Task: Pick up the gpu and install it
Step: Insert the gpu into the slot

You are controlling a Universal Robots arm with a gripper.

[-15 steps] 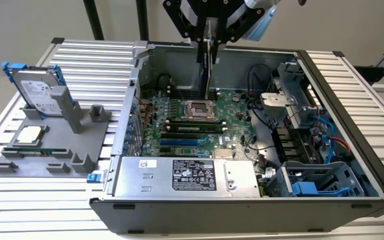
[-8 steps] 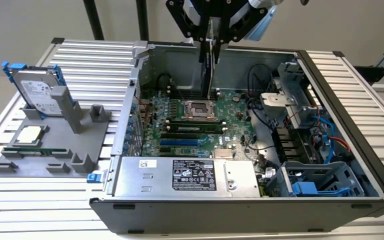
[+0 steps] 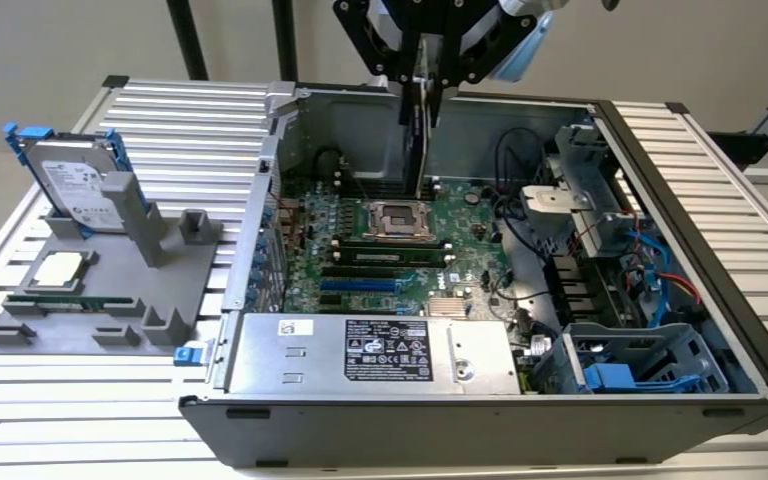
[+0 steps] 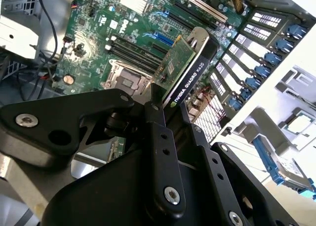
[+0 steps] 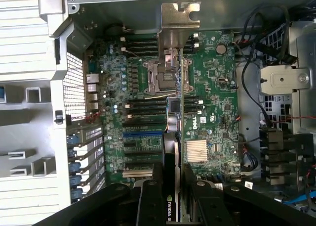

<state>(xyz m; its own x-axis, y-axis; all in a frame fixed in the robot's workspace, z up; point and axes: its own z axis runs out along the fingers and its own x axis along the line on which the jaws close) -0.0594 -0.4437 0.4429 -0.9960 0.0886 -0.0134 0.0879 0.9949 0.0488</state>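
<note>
We hold the gpu (image 4: 192,75) edge-on over the motherboard (image 3: 471,215).
The gripper (image 3: 424,90) pinches what seems its upper edge; stiff, light, fragile.

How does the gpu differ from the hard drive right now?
The gpu is clamped in the gripper, hanging over the open computer case; the hard drive sits in the grey holder outside the case, at the exterior view's left. The gpu is a thin card, green on one face, black on the other; the hard drive is thicker, silver with blue rails. Both stand roughly on edge.
</note>
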